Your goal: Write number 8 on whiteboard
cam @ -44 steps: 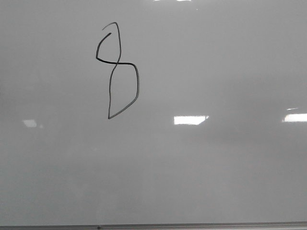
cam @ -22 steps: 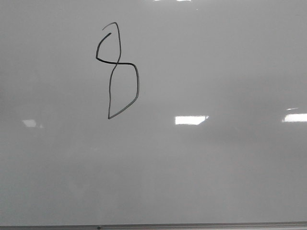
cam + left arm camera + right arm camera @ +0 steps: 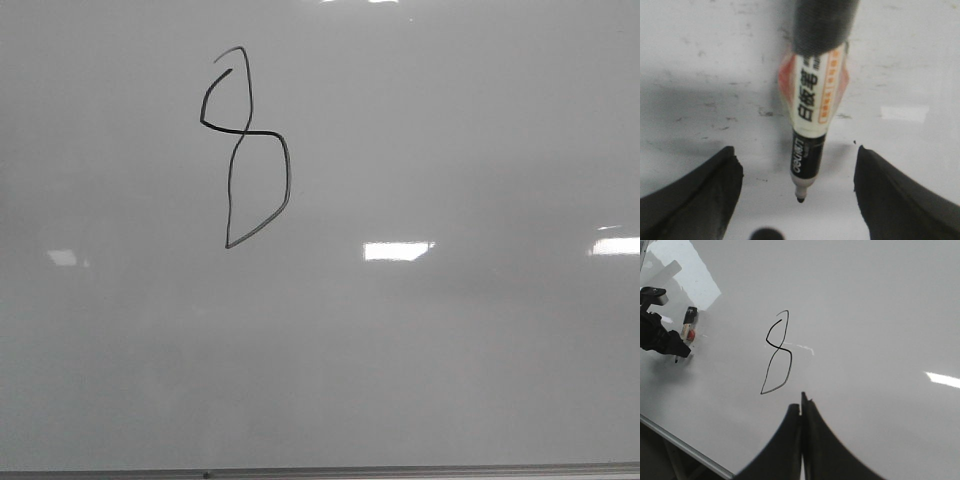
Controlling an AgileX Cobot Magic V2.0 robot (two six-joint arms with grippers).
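The number 8 [image 3: 243, 131] is a thin black marker line on the upper left of the whiteboard [image 3: 450, 150]; it also shows in the right wrist view [image 3: 781, 346]. Neither gripper is in the front view. In the left wrist view my left gripper [image 3: 795, 152] has its fingers [image 3: 715, 185] wide apart. A white and orange marker [image 3: 812, 100] hangs between them from a black sleeve, touching neither finger, its black tip [image 3: 800, 199] just off the board. My right gripper [image 3: 801, 402] is shut and empty, held well away from the 8.
A thin metal edge strip [image 3: 400, 470] runs along the board's near edge, also in the right wrist view [image 3: 685, 445]. My left arm with the marker [image 3: 687, 330] sits over the board well to the side of the 8. Bright light reflections [image 3: 397, 250] lie on the board.
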